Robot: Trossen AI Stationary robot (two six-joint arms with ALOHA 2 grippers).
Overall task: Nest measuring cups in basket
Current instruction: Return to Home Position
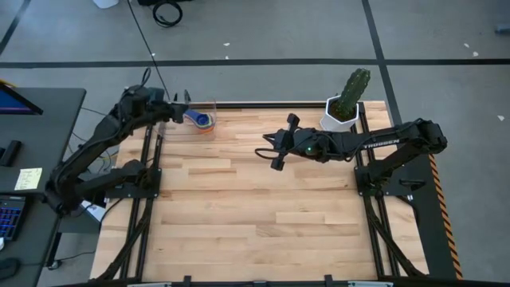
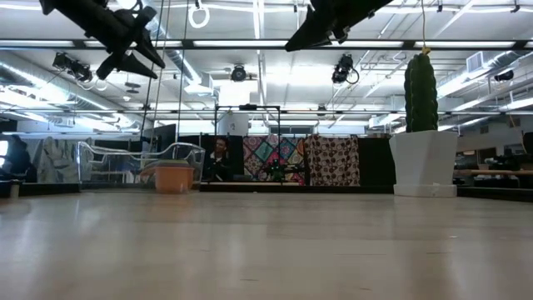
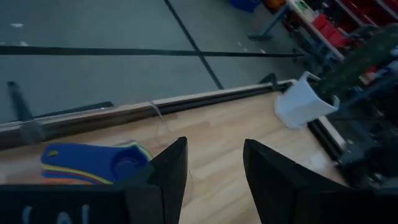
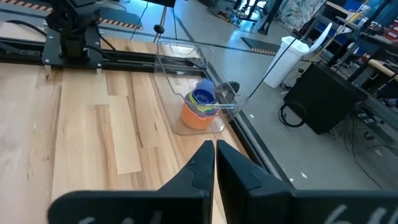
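The nested stack of coloured plastic measuring cups (image 4: 200, 107) is sitting inside the clear rectangular basket (image 4: 180, 53) at the wooden table's (image 1: 255, 207) far-left edge, so nesting looks finished. The left claw (image 3: 214, 146) is hanging near it, fingers apart. The right claw (image 4: 215, 146) is hovering pressed together.

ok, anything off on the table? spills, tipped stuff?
Nothing stands out. Cups sit nested in one stack inside the upright basket; cactus pot upright. Left gripper open above the basket, right gripper shut over the table.
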